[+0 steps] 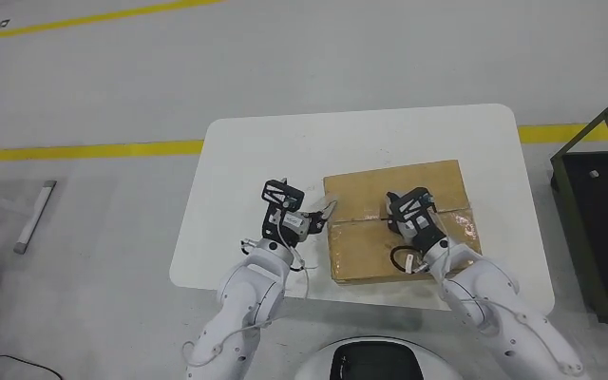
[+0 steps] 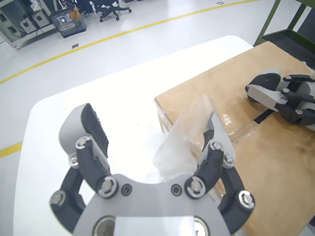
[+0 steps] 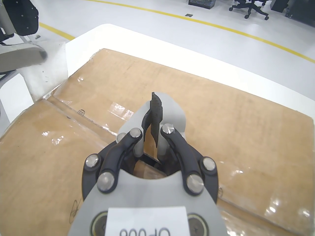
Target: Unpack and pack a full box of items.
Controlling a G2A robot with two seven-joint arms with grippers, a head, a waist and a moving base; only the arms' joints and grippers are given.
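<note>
The left gripper [image 2: 151, 120] is held wide at the left edge of the closed brown cardboard box [image 1: 399, 195], with a clear tape strip [image 2: 182, 133] against one finger. The box is set by the white rounded table's [image 1: 256, 161] near edge, and the right gripper [image 3: 155, 106] is held fully closed at its centre seam.

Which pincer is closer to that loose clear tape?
Left. The tape touches one finger of the left pincer; the right pincer sits apart, on the cardboard box's seam.

Room over table [image 1: 247, 171] beside closed box [image 1: 380, 190]
</note>
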